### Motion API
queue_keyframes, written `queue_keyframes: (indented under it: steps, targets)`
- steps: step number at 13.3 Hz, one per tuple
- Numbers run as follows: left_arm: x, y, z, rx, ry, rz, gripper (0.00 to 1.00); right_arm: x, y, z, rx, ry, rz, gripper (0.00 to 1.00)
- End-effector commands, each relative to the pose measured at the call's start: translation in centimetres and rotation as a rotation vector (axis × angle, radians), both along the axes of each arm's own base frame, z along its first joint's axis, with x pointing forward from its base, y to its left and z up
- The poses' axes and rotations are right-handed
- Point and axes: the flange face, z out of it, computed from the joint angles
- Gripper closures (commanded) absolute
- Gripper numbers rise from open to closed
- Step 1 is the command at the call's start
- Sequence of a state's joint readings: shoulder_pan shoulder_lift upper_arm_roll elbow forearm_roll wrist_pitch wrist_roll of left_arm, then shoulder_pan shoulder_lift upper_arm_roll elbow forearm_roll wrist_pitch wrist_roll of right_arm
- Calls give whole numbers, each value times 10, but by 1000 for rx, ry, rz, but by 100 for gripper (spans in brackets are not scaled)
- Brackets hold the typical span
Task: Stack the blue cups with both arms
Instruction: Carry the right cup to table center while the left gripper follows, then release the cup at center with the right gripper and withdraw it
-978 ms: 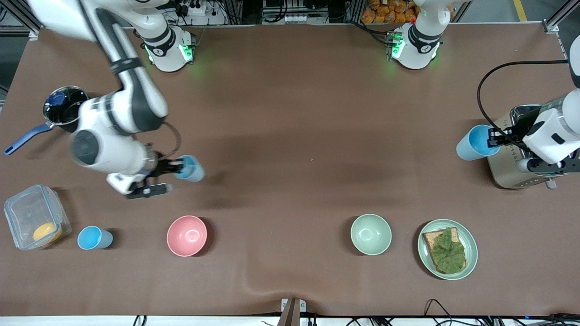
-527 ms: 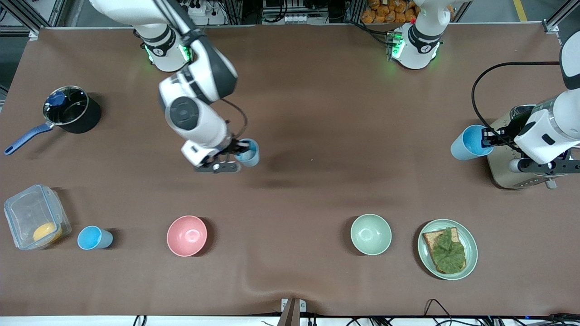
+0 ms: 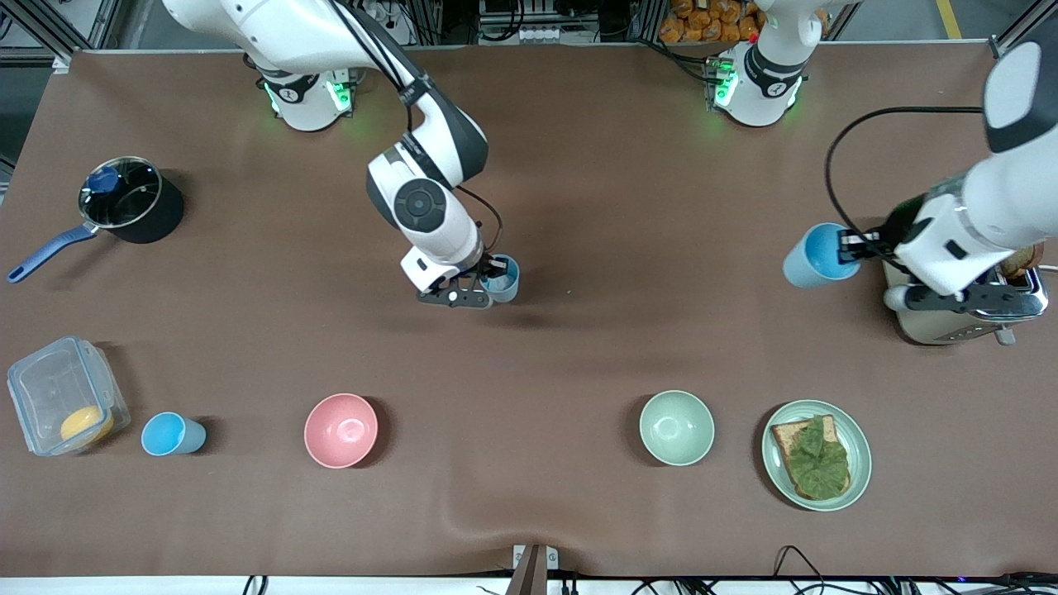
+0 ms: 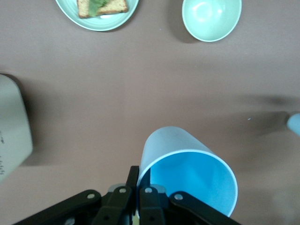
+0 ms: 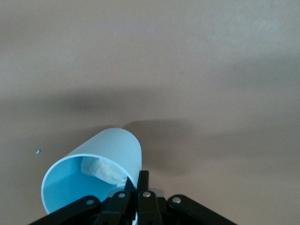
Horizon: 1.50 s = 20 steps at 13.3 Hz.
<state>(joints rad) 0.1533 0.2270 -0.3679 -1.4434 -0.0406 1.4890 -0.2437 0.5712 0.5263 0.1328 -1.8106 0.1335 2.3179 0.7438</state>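
My right gripper (image 3: 489, 283) is shut on the rim of a blue cup (image 3: 502, 279), held over the middle of the table. In the right wrist view this cup (image 5: 96, 173) has a crumpled white scrap inside, and the right gripper (image 5: 138, 180) pinches its wall. My left gripper (image 3: 851, 246) is shut on the rim of a second blue cup (image 3: 812, 256), held tilted in the air beside the toaster. It shows in the left wrist view (image 4: 187, 176), pinched by the left gripper (image 4: 138, 174). A third blue cup (image 3: 170, 434) stands on the table near the front camera, at the right arm's end.
A toaster (image 3: 963, 310) stands under the left wrist. A pale green bowl (image 3: 676, 427), a plate with toast and lettuce (image 3: 855, 475) and a pink bowl (image 3: 340, 430) lie nearer the camera. A clear box (image 3: 50, 388) and a black saucepan (image 3: 157, 219) are at the right arm's end.
My right arm has swung from the right arm's end to the table's middle, carrying its blue cup. My left gripper has shifted its cup toward the middle, away from the toaster.
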Motion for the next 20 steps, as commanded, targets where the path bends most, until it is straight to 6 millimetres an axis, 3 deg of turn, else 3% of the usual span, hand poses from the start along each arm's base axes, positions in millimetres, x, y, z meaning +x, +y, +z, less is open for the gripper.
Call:
queue_keyframes:
  steps: [1, 3, 4, 5, 6, 8, 10, 12, 14, 16, 18, 20]
  targets:
    - [-6, -24, 5, -18, 17, 16, 100, -5, 9, -12, 0, -2, -44, 100]
    - [-9, -38, 3, -28, 23, -13, 100, -3, 6, -13, 0, -2, -52, 98]
    - [-11, -51, 2, -35, 21, -34, 100, 1, 1, -13, -2, 0, -57, 69]
    - [-12, -66, 2, -48, 10, -58, 100, 2, 0, -11, -2, 0, -60, 17]
    - [-6, -77, -2, -71, -27, -62, 100, 4, -1, -8, 0, -3, -61, 0]
    - [-8, -110, -8, -85, -48, -63, 100, 8, -5, 2, 3, -7, -70, 0]
    - [-11, -147, -22, -110, -39, -10, 100, 24, -21, 33, -7, 10, -92, 0]
    - [-9, -174, -42, -173, -13, -9, 100, 51, -53, 74, -26, 56, -92, 0]
    - [-13, -213, -73, -189, -14, -65, 100, 75, -90, 120, -22, 69, -79, 0]
    - [-21, -266, -118, -196, -51, -149, 100, 88, -127, 155, -6, 36, -84, 0]
    - [-39, -313, -152, -185, -55, -200, 100, 97, -171, 176, 0, 31, -66, 0]
    - [-48, -324, -160, -171, -46, -212, 100, 97, -206, 204, -2, 35, -86, 0]
